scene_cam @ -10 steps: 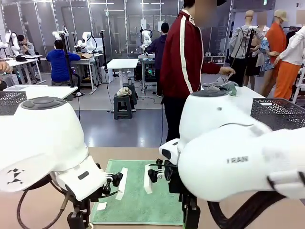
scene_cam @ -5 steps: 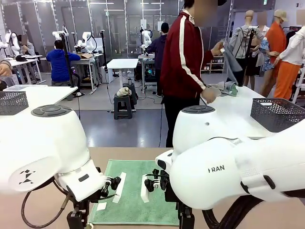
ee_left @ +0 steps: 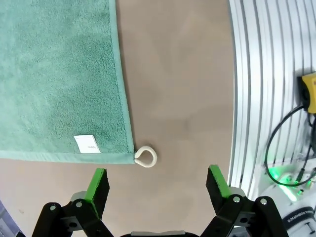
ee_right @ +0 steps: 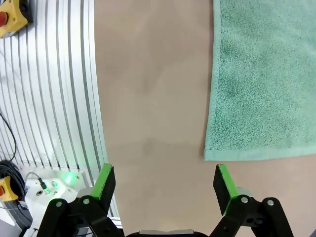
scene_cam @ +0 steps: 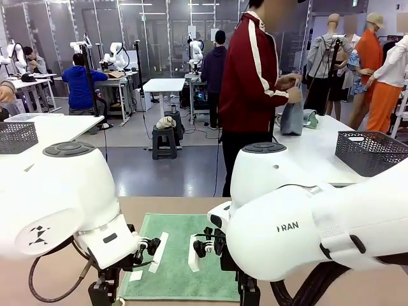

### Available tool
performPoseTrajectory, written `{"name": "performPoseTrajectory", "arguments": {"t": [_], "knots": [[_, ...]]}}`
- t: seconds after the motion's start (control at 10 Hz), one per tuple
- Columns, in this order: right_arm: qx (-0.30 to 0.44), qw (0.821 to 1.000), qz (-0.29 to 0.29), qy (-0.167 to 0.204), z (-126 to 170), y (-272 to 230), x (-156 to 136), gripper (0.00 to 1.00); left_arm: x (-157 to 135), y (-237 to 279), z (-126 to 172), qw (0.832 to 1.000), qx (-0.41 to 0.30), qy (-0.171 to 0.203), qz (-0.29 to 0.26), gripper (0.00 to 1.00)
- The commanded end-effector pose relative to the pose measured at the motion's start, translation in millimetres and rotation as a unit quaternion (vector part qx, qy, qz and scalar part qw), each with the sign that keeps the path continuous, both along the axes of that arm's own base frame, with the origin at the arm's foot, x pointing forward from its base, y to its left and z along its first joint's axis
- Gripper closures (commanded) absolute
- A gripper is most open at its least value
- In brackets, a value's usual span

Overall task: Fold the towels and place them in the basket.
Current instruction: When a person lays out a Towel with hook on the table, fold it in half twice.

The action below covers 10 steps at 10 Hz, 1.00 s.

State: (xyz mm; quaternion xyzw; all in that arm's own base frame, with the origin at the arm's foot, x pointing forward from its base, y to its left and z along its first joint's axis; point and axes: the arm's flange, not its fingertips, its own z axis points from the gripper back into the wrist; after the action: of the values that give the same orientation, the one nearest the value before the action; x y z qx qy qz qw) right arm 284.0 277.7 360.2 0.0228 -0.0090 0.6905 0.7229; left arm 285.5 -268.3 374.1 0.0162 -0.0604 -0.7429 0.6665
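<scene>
A mint green towel (scene_cam: 185,264) lies flat on the brown table between my two arms. In the left wrist view its near corner with a white loop (ee_left: 146,156) and a small white label (ee_left: 87,143) lies just ahead of my left gripper (ee_left: 157,185). That gripper hangs open above bare table, holding nothing. In the right wrist view the towel (ee_right: 266,74) ends in a plain corner ahead and to the right. My right gripper (ee_right: 164,183) is open and empty over the bare table beside it. The baskets are in view on the side tables.
Ribbed aluminium rails (ee_left: 256,74) run along the table edge near both grippers, with cables and a yellow box (ee_right: 12,17). A person in a red jacket (scene_cam: 248,76) handles a grey cloth at a white table (scene_cam: 319,150). Dark grey lattice bins (scene_cam: 373,152) (scene_cam: 16,136) stand on the side tables.
Both arms shifted a little, the right one toward the left, then held still. The person picked a grey cloth up off the white table and now holds it in both hands.
</scene>
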Motion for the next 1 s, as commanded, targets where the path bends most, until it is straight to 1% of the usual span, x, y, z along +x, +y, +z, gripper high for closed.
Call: {"name": "performPoseTrajectory", "arguments": {"t": [0.0,0.1,0.2,0.4,0.9], "knots": [[0.000,1.000,0.000,0.000,0,0,0,0.00,-1,-1,0,1.000,0.000,0.000,-0.002,0.00],[-0.018,1.000,-0.011,0.018,-8,3,7,0.00,1,0,-3,1.000,-0.008,0.006,0.006,0.00],[-0.022,1.000,-0.019,0.009,-15,3,10,0.00,-1,-2,-9,1.000,0.009,-0.006,0.015,0.00],[-0.018,1.000,-0.018,0.000,-26,1,15,0.00,2,-5,-19,1.000,0.017,0.003,0.019,0.00],[-0.016,0.999,-0.015,-0.025,-49,-3,30,0.00,19,-4,-49,0.998,0.040,-0.003,0.042,0.00]]}}
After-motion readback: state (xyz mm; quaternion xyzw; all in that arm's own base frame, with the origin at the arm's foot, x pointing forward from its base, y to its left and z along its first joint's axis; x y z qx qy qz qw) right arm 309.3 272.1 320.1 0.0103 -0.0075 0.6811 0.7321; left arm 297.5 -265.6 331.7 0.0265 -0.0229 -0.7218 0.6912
